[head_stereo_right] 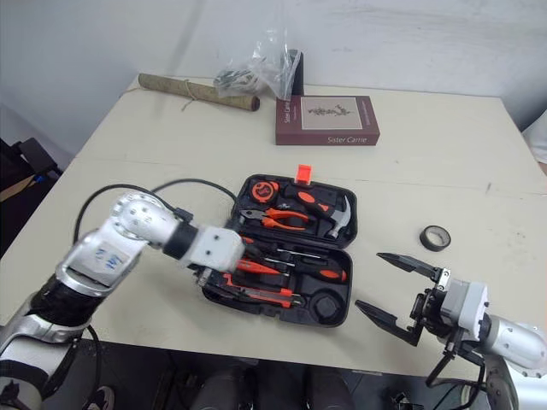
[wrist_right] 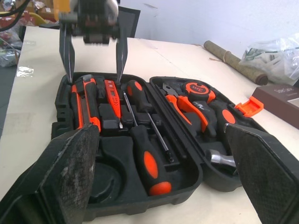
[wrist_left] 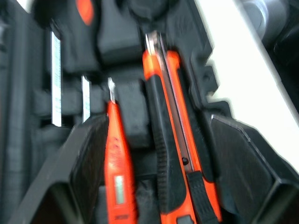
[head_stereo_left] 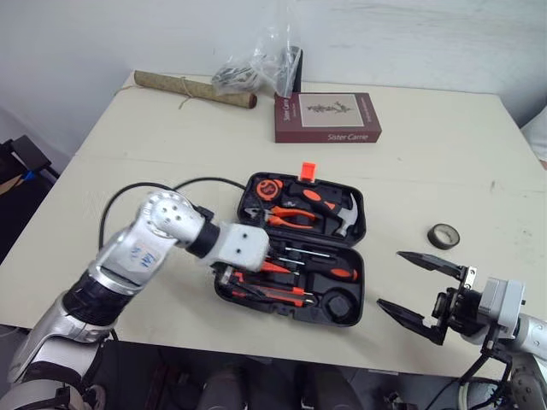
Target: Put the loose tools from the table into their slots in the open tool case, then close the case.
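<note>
item: tool case (wrist_right: pixel 154 205). it lies open and flat near the front middle of the table (head_stereo_left: pixel 171 145), orange latch toward the far side. we count pliers (head_stereo_left: pixel 291 218), hammer (head_stereo_left: pixel 346 218) and tape measure (head_stereo_left: pixel 267 188) in the far half, and screwdrivers (wrist_right: pixel 145 158) in the near half.

item: left gripper (wrist_right: pixel 95 80). its fingers are apart and point down over the case's near left corner. they straddle the utility knife (wrist_left: pixel 170 140) and the orange tester pen (wrist_left: pixel 116 168), both lying in their slots. we cannot tell whether the tips touch anything.

item: right gripper (head_stereo_left: pixel 391 278). it is spread wide and holds nothing, low over the table just beside the case's near right corner.

item: tape roll (head_stereo_left: pixel 444 236). it is loose on the table, to the right of the case and apart from it. the round recess (wrist_right: pixel 105 179) in the near half looks empty, and we judge it to be the roll's slot.

step in hand, as we judge it: seating the knife. to do it well, we would:
- check that the knife lies flush along its whole length
- raise the left gripper straight up, so neither finger drags the tester pen out of its slot

after that, we would take the roll with the right gripper across its rim and set it flat in the recess. any tool left standing proud would stop the lid from closing.
</note>
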